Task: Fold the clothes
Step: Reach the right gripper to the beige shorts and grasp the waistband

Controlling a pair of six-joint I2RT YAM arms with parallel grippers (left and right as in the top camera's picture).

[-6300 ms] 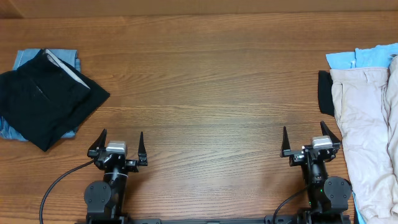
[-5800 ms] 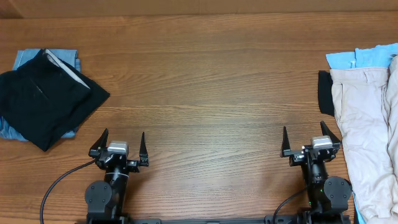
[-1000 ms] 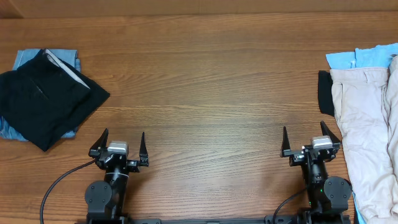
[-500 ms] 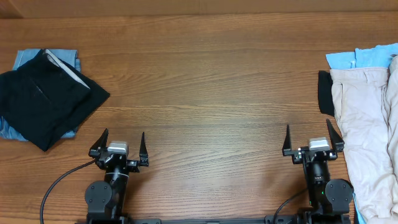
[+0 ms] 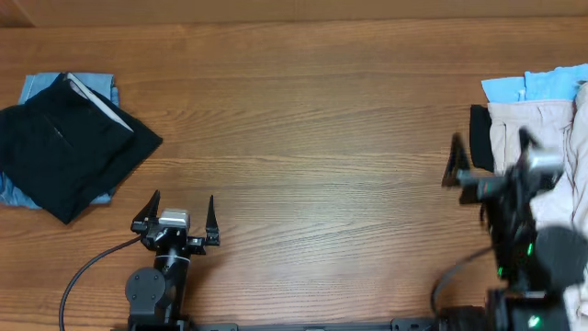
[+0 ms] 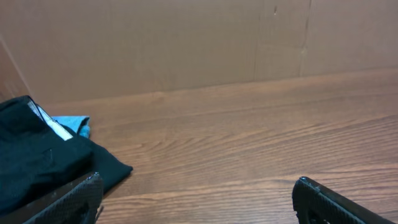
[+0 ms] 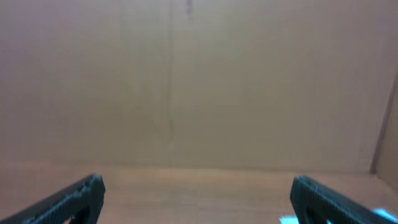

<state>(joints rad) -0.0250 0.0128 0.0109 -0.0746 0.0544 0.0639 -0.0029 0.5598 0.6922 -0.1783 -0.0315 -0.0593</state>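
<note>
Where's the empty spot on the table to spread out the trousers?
The wide middle of the table is bare, bordered by the black garment on the left and the beige trousers on the right. It's crowded at both side edges and at the front by the open left gripper. The open right gripper hangs beside the trousers.

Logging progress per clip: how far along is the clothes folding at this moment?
Looks done: a black garment lies folded on a blue garment at the left. In hand: nothing; the right tool is open beside the right-hand heap, and the left tool is open over the table. Left: that heap, with beige trousers, light blue shirt and a black piece, apparently unfolded.
</note>
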